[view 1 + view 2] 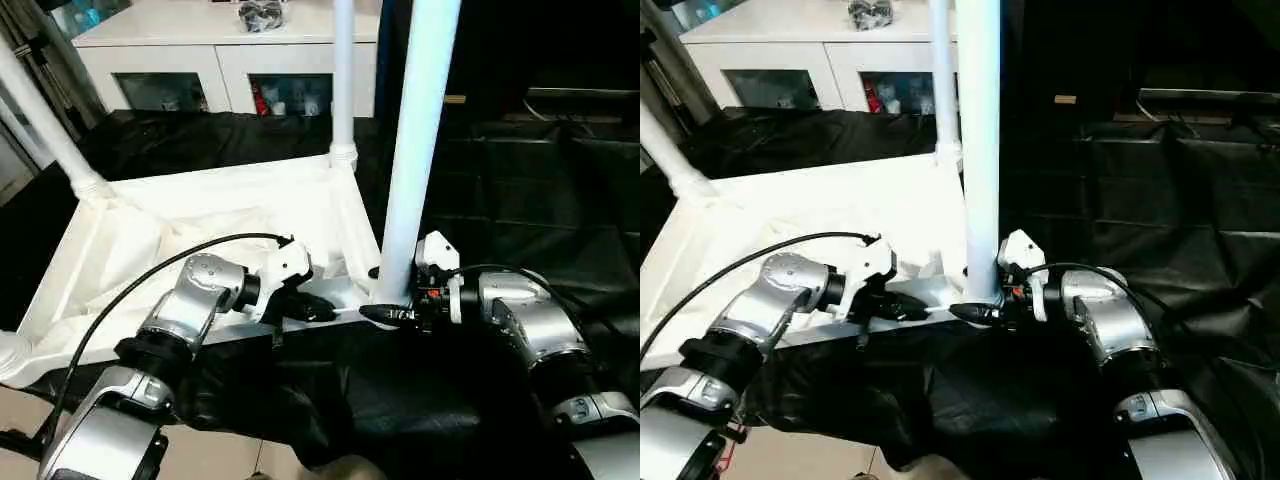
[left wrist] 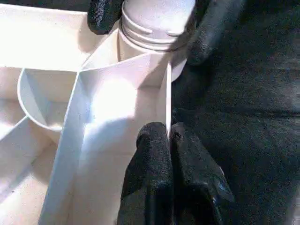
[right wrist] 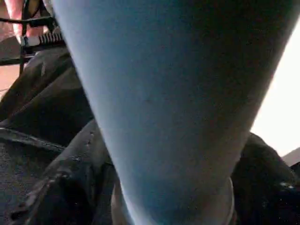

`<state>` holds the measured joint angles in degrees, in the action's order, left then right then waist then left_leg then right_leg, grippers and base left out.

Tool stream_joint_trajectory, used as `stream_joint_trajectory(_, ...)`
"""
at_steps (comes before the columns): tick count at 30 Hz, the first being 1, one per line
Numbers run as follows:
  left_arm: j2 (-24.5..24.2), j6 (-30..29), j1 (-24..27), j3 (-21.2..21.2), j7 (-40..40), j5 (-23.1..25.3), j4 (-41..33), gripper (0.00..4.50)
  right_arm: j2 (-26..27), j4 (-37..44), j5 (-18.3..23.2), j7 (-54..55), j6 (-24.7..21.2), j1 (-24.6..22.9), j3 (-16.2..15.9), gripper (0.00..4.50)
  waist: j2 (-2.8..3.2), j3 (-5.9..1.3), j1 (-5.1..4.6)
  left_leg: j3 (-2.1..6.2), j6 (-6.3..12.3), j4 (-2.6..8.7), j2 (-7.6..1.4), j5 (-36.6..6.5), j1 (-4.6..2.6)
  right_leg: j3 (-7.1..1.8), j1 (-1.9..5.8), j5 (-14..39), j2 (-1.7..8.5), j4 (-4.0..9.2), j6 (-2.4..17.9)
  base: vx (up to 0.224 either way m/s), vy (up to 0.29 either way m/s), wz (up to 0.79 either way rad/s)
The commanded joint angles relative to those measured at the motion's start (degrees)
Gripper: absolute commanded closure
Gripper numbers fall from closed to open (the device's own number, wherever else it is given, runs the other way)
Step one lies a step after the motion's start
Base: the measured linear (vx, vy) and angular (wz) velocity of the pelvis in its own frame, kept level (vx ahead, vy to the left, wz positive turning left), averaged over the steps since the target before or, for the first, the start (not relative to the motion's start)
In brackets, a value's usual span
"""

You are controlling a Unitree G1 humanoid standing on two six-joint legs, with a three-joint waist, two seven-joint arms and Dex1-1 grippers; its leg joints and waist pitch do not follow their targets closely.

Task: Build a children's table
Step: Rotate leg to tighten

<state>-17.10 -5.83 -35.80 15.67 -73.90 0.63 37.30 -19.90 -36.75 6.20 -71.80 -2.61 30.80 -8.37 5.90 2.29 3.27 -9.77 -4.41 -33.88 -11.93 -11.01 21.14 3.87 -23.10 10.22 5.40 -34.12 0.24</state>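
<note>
Where ribs cross, smooth tubular leg [image 1: 415, 150] stands.

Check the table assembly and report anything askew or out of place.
The near-corner leg stands upright in its socket, apart from the far leg. The right tool is at its base; the left tool pinches the tabletop edge.

Both forearms: rounded, brushed-silver metal housings with black joint rings between segments. Left forearm [image 1: 185, 310] carries a thin black cable arcing from the lower arm up to a white plastic wrist block. Right forearm [image 1: 530, 320] has a matching white block, a black cable looping over it, small red detail beside it. Left end effector [image 2: 171, 176]: two black fingers, grainy rubbery texture. Right end effector [image 1: 388, 314]: black fingers likewise.
</note>
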Motion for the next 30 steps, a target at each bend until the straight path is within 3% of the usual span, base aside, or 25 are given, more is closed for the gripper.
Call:
stream_joint_trajectory(1,0.68,0.97,-0.49,-0.07,-1.45,-2.26,-3.28,4.5,1.01,0.22,-0.37,-2.09,-1.47,-1.44,-2.96,1.24,-0.69,-3.83,-0.08,-0.28,6.46,3.54,-0.79,-8.99,-0.28,-1.47,3.39,5.46,2.18,3.21,16.51,0.0,0.0,0.0)
stream_joint_trajectory(5,0.6,0.75,-0.16,0.14,-2.26,-2.46,-3.65,4.5,1.1,1.34,-0.32,-2.62,-2.09,-2.02,-3.18,1.53,-0.35,-3.84,0.03,-0.21,6.08,3.6,-0.85,-9.37,-0.32,-1.48,3.41,4.99,2.18,3.14,16.61,0.0,0.0,0.0)
stream_joint_trajectory(11,1.55,0.35,-0.47,-0.16,-0.11,-2.09,-2.61,4.5,2.26,2.4,-0.48,0.73,-2.78,-3.55,-3.13,1.83,-0.29,-3.8,-0.03,-0.23,5.67,3.63,-0.78,-10.02,-0.34,-1.46,3.43,5.15,2.15,3.28,16.42,0.0,0.0,0.0)
stream_joint_trajectory(13,3.11,-0.16,-1.4,-0.97,3.73,-1.54,-0.86,4.5,4.54,-0.34,-2.56,8.6,-2.13,-3.12,-2.12,1.84,-0.33,-3.61,-0.17,-0.25,4.95,3.8,-0.71,-11.18,-0.31,-1.44,3.43,7.27,2.16,3.51,15.92,0.0,0.0,0.0)
stream_joint_trajectory(14,4.1,-0.38,-2.05,-1.36,6.23,-1.08,0.28,4.5,5.97,-2.47,-3.8,13.87,-2.18,-2.46,-1.38,1.84,-0.11,-3.35,-0.55,-0.25,3.81,4.03,-0.63,-12.18,-0.35,-1.48,3.14,9.81,2.17,3.76,15.32,0.0,0.0,0.0)
stream_joint_trajectory(15,4.72,-0.52,-2.47,-1.59,7.81,-0.78,0.98,4.5,6.89,-3.79,-4.58,17.25,-2.34,-2.03,-0.88,1.84,-0.26,-3.12,-0.89,-0.12,2.5,4.33,-0.54,-14.77,-0.56,-1.39,3.18,14.85,2.26,4.28,14.02,0.0,0.0,0.0)
stream_joint_trajectory(18,6.96,-1.14,-3.84,-1.73,12.97,0.52,2.98,4.5,10.2,-6.82,-4.65,26.06,-3.41,-0.83,1.42,1.85,-0.26,-2.9,-1.86,0.06,1.43,4.52,-0.25,-17.4,-0.69,-1.43,2.99,21.79,2.29,4.96,11.52,0.0,0.0,0.0)
stream_joint_trajectory(20,7.93,-1.68,-4.36,-1.83,14.92,0.86,3.57,4.5,11.47,-7.61,-4.31,28.83,-4.0,-0.39,2.31,1.86,-0.29,-3.0,-1.97,0.1,1.69,4.48,-0.23,-17.25,-0.67,-1.47,2.92,22.62,2.27,5.22,10.71,0.0,0.0,0.0)
stream_joint_trajectory(21,10.8,-3.28,-5.93,-2.43,20.43,1.34,5.14,4.5,14.69,-10.01,-4.12,36.68,-5.21,1.19,3.88,1.86,-0.35,-3.08,-2.09,0.02,1.79,4.38,-0.27,-16.25,-0.53,-1.61,2.8,20.87,2.25,5.06,11.14,0.0,0.0,0.0)
stream_joint_trajectory(25,13.55,-4.36,-7.46,-3.18,25.68,1.82,6.79,4.5,17.73,-12.9,-4.34,43.16,-5.58,2.9,4.86,1.86,-0.42,-3.17,-1.97,-0.01,1.96,4.31,-0.13,-16.21,-0.73,-1.51,2.73,20.6,2.29,5.25,11.14,0.0,0.0,0.0)
stream_joint_trajectory(26,15.29,-4.66,-8.1,-3.58,28.05,2.08,7.18,4.5,19.96,-15.11,-5.07,45.39,-4.12,4.17,4.68,1.86,-0.51,-3.16,-2.12,0.04,2.09,4.36,-0.11,-15.63,-0.33,-1.45,2.85,19.79,2.26,5.03,11.41,0.0,0.0,0.0)
stream_joint_trajectory(27,15.29,-4.66,-8.1,-3.58,28.05,2.08,7.18,4.5,19.96,-15.11,-5.07,45.39,-4.12,4.17,4.68,1.51,-0.49,-3.25,-2.06,0.06,2.28,4.34,-0.11,-15.24,-0.38,-1.4,2.89,19.51,2.32,5.04,11.34,0.0,0.0,0.0)
stream_joint_trajectory(30,15.69,-4.03,-7.71,-2.92,27.26,2.16,6.29,4.5,21.3,-16.25,-4.78,44.9,-1.98,5.22,5.09,1.14,-0.57,-3.39,-1.87,0.02,3.49,4.24,-0.12,-13.88,-0.13,-1.43,3.04,17.73,2.38,4.88,11.51,0.0,0.0,0.0)
